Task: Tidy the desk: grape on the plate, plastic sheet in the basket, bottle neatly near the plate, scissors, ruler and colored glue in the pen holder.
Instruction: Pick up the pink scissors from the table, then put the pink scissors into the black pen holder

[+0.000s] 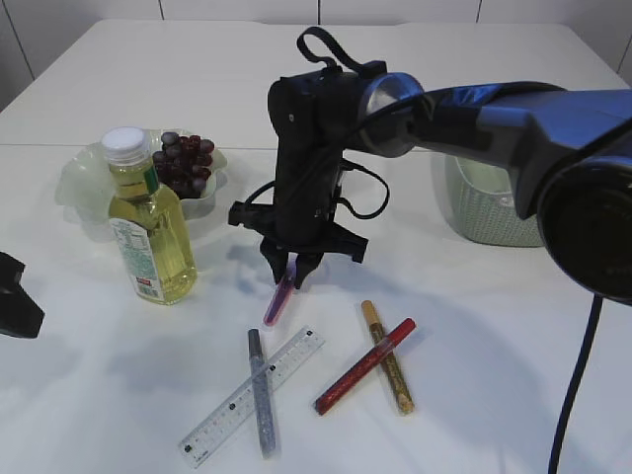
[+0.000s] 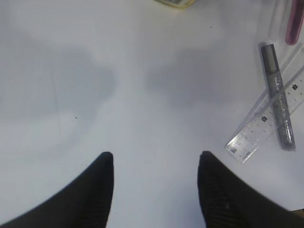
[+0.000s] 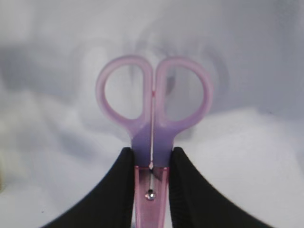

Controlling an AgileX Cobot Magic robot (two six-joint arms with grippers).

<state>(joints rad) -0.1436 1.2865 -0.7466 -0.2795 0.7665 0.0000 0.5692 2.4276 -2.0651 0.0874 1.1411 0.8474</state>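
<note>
Nearest the exterior camera lies the clear ruler (image 1: pixel 252 396), slanting on the white table (image 1: pixel 474 326), with a silver glitter glue pen (image 1: pixel 261 392) lying across it. Just right of them a red glue pen (image 1: pixel 364 365) and a gold glue pen (image 1: pixel 386 356) cross each other.

Beyond the ruler, the right gripper (image 1: pixel 293 269) points down and is clamped on the pink scissors (image 1: pixel 280 299). The right wrist view shows its two black fingers (image 3: pixel 124 190) pressed against both sides of the scissors just below the finger loops, the blades closed; the scissors hang at a slant, and whether their low end touches the table cannot be told.

Left of the gripper stands the bottle (image 1: pixel 149 219) of yellow liquid with a white cap, upright, just in front of the clear plate (image 1: pixel 79 178) that holds the dark grape (image 1: pixel 184 163) bunch. Far right, behind the arm, sits the pale green basket (image 1: pixel 489 209).

At the near left edge, the left gripper (image 2: pixel 156 159) hovers over bare table, its jaws spread apart with nothing between them.
</note>
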